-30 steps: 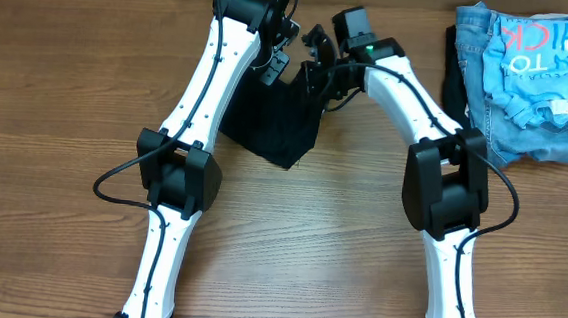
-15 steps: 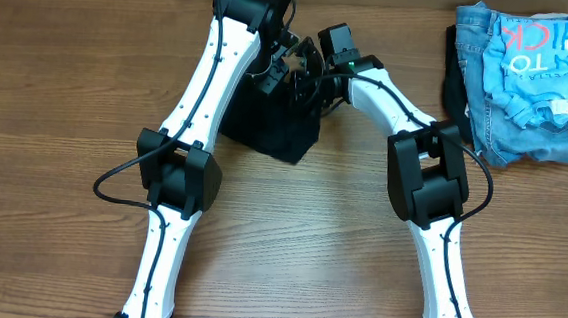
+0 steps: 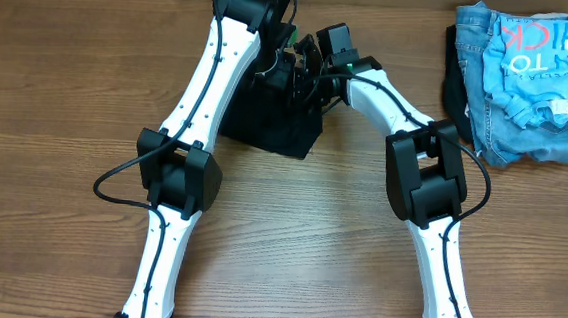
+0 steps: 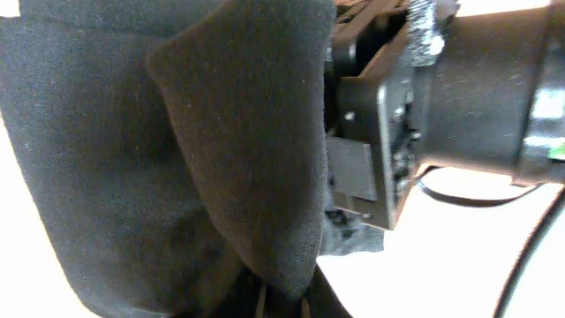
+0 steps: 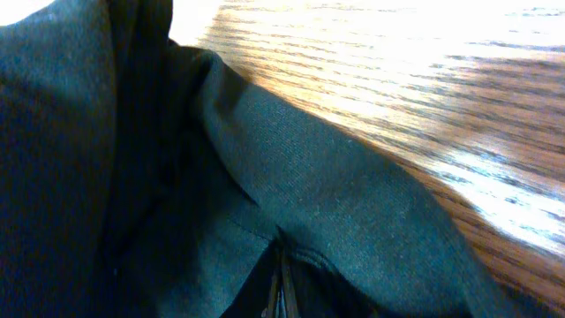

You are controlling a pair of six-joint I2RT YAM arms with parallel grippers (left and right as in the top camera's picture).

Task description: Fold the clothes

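Observation:
The clothes, a black T-shirt (image 3: 271,128), lie bunched at the far middle of the wooden table, with part lifted between both arms. My left gripper (image 3: 278,70) is shut on a fold of the black T-shirt (image 4: 221,159), which hangs across the left wrist view; its own jaws meet at the bottom edge (image 4: 282,305). My right gripper (image 3: 305,75) sits right beside the left one, shut on the shirt's hem (image 5: 335,221), with its fingers pinched together at the bottom (image 5: 281,283). The right arm's wrist housing (image 4: 477,88) fills the right of the left wrist view.
A pile of blue denim jeans (image 3: 488,113) with a light blue printed shirt (image 3: 546,67) on top lies at the far right corner. Bare wood table (image 3: 289,230) runs between the two arm bases toward the near edge.
The right gripper has moved left, close against the left gripper, and the right arm's elbow has shifted left. The black shirt's near edge has shifted slightly away.

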